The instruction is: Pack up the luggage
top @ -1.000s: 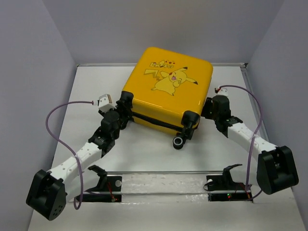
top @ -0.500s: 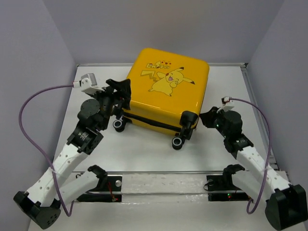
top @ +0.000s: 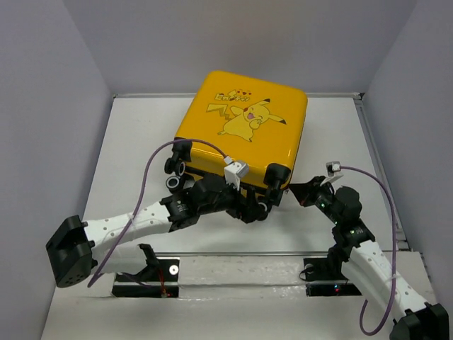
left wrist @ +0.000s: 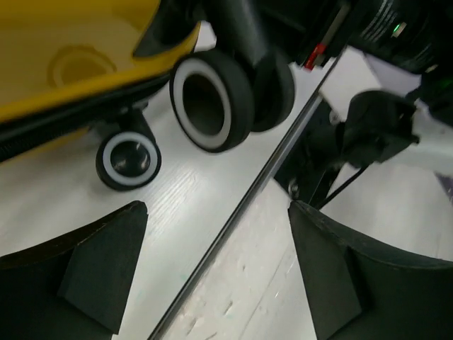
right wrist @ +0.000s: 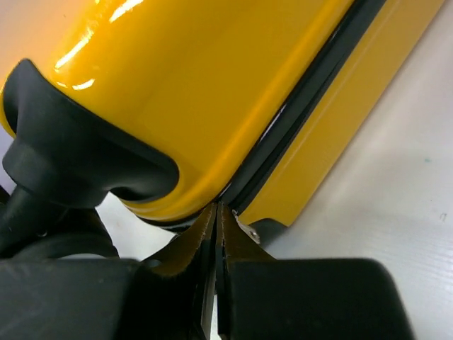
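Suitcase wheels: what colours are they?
The wheels are black with white rings, clearest in the left wrist view.

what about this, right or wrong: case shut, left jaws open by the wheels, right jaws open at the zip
Right wrist view: the right gripper has its jaws shut at the zip. The rest holds: case shut, left gripper open by the wheels.

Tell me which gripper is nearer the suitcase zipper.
Right. The right gripper has its shut tips at the zipper; the left gripper sits open, short of the wheels.
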